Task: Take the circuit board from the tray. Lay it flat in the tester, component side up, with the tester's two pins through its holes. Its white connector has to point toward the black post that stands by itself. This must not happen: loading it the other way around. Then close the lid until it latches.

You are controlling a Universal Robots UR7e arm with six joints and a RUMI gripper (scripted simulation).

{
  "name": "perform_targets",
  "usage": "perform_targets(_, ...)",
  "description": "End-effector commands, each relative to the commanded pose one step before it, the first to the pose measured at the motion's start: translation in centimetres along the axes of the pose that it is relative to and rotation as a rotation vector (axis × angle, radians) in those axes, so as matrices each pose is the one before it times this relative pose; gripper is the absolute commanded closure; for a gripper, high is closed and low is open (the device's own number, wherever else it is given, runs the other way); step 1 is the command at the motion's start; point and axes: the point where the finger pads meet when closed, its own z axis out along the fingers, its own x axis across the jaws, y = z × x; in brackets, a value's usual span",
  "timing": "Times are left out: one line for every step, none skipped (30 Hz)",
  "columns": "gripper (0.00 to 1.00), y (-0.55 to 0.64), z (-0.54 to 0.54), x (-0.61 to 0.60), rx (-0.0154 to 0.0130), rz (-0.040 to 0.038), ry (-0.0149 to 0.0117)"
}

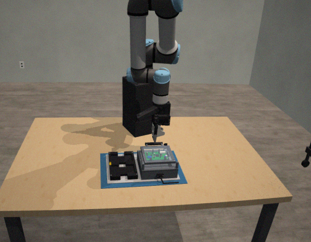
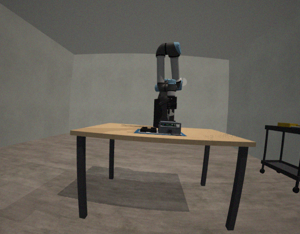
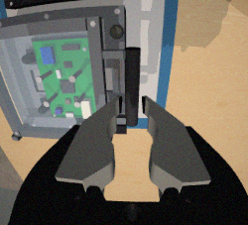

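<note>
The green circuit board (image 1: 155,155) lies flat inside the grey tester (image 1: 158,165), component side up. In the wrist view the board (image 3: 62,78) shows through the lid's window. The lid frame (image 1: 157,153) lies down flat over the board. The lid's black handle bar (image 1: 153,143) sticks out at the tester's far side. My gripper (image 1: 154,141) hangs straight down just over this bar. In the wrist view the fingers stand narrow on either side of the bar (image 3: 132,83), with a small gap on each side. The black tray (image 1: 122,165) to the left holds no board.
Tray and tester sit on a white plate on a blue mat (image 1: 142,182). A black latch lever (image 1: 166,180) lies at the tester's front. The arm's black base block (image 1: 136,109) stands just behind. A round black post (image 3: 117,31) stands by the lid's corner. A black cart (image 2: 283,148) stands off to the right.
</note>
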Motion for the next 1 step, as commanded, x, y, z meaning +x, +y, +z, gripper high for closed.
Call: perform_targets(0.87, -0.006, -0.031, -0.035, 0.0002, 0.00001, -0.00096)
